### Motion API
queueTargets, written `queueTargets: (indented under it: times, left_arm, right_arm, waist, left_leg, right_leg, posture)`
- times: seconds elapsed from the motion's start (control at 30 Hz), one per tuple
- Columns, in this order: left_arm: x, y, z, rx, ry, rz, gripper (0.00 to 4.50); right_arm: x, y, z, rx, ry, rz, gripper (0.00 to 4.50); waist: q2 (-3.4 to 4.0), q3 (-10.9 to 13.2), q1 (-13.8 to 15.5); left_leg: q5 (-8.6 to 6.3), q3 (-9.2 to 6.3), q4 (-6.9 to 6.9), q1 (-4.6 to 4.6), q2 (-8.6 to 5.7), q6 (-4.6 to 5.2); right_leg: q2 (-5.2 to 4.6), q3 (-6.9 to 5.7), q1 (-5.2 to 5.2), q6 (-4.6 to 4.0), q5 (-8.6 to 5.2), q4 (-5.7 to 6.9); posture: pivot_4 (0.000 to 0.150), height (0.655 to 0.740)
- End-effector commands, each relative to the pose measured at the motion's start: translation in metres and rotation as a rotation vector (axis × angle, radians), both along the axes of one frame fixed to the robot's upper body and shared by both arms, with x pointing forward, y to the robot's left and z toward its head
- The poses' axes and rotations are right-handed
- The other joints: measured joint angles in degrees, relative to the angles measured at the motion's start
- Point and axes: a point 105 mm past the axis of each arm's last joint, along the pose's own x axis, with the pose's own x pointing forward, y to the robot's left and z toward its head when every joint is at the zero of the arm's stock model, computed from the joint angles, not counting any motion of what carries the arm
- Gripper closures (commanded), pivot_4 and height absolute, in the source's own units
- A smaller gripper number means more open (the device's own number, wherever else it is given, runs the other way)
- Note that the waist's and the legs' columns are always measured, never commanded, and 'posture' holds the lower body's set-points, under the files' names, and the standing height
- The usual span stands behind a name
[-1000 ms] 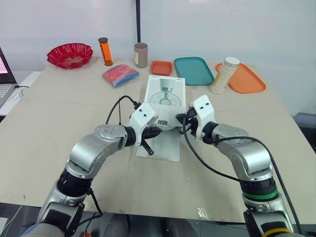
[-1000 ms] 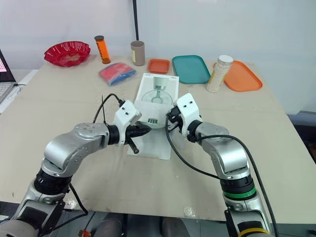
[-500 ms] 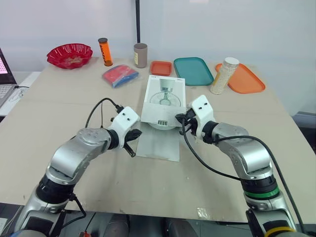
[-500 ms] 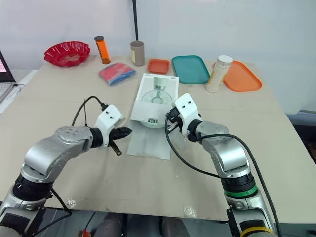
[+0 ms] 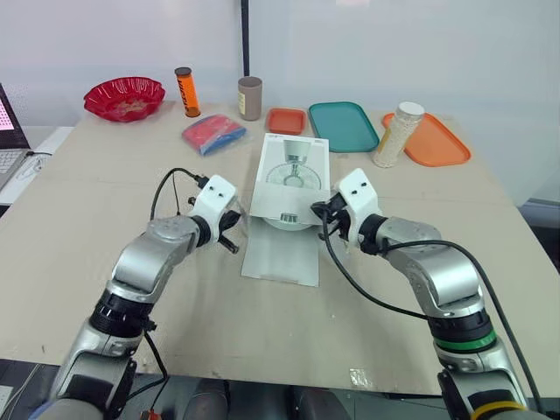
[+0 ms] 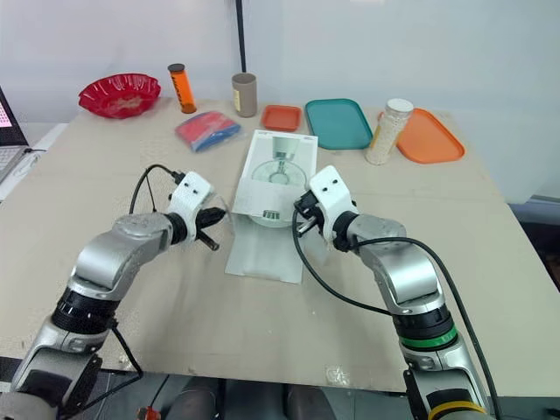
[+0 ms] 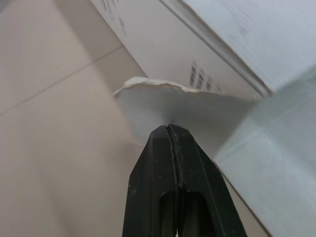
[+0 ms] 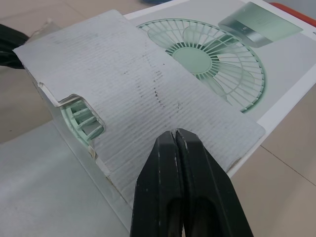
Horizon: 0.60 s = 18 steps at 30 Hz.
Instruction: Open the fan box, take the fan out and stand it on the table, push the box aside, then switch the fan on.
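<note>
The white fan box (image 5: 291,175), printed with a fan picture, lies flat mid-table. Its long near flap (image 5: 282,255) is folded out onto the table. My left gripper (image 5: 233,234) is shut and empty, its tip by the small side flap (image 7: 163,101) at the box's near left corner. My right gripper (image 5: 321,213) is shut at the near right corner, its fingertips (image 8: 175,138) over a corrugated inner flap (image 8: 143,94). The green fan (image 8: 81,121) shows through the gap under that flap, inside the box.
Along the far edge stand a red bowl (image 5: 123,94), an orange canister (image 5: 185,91), a brown cup (image 5: 249,97), a red-blue packet (image 5: 213,133), a small orange tray (image 5: 286,120), a teal tray (image 5: 342,124), a grain jar (image 5: 399,133) and an orange tray (image 5: 437,140). A laptop (image 5: 7,131) sits left.
My left gripper has drawn back from the box's open front, swung out to the left, and now points at the near left corner. The right gripper has held still.
</note>
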Motion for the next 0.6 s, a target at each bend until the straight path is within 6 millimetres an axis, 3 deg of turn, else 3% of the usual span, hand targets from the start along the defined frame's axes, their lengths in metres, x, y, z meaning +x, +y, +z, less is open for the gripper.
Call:
queueTargets:
  times: [0.03,0.3,0.5,0.6]
  left_arm:
    - [0.008,-0.009,0.016,0.001,-0.078,-0.034,4.5]
    - [0.007,-0.022,0.014,0.027,-0.101,-0.131,4.5]
    - [0.008,-0.023,0.012,0.025,-0.1,-0.13,4.5]
    - [0.01,-0.015,0.011,0.023,-0.089,-0.073,4.5]
  right_arm:
    - [-0.002,-0.002,-0.02,-0.061,0.052,0.01,4.46]
    - [-0.002,0.001,-0.023,-0.058,0.055,0.015,4.46]
    - [-0.002,0.002,-0.024,-0.056,0.06,0.017,4.46]
    - [-0.002,0.002,-0.024,-0.055,0.062,0.016,4.46]
  waist:
    - [0.0,0.0,0.0]
    - [0.0,0.0,0.0]
    - [-0.01,0.0,0.0]
    - [-0.01,0.0,-0.1]
  left_leg:
    - [0.0,0.0,-0.01,0.0,0.0,0.0]
    - [0.0,0.0,0.0,0.0,0.0,0.0]
    - [0.0,-0.01,0.0,0.01,0.0,0.0]
    - [0.0,-0.01,0.0,0.01,0.0,0.0]
  right_leg:
    - [0.0,0.0,0.0,0.0,0.0,0.0]
    - [0.0,0.0,0.0,0.0,0.0,0.0]
    - [0.0,0.0,0.01,0.0,0.0,0.01]
    - [0.0,-0.01,0.01,0.0,0.0,0.01]
  posture:
    - [0.15,0.74]
    - [0.15,0.74]
    - [0.15,0.74]
    - [0.15,0.74]
